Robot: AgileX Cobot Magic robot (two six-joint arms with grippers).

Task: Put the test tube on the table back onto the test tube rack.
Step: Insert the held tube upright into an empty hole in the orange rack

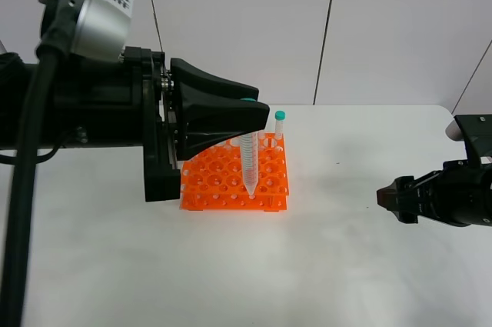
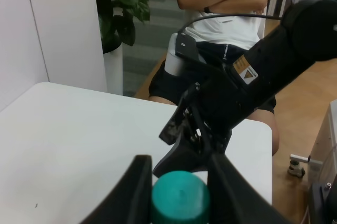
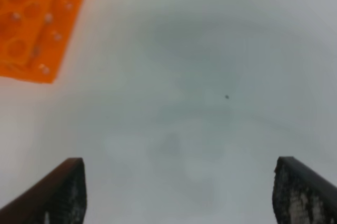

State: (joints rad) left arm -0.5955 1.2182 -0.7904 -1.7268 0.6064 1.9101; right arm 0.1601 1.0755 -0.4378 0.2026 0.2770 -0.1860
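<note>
The left pincer (image 1: 260, 115) is closed on the green cap of the test tube (image 1: 250, 159), which hangs upright with its pointed tip straight down in mid-air, high above the table, while the right pincer (image 1: 383, 198) stands open, well apart over the table (image 1: 346, 265).

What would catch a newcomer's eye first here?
The bright orange test tube rack at the centre of the table, with the left gripper shut on the test tube, upright, tip down in mid-air, high above the table. Another capped tube stands at the rack's back; the right gripper hangs open at the right.
</note>
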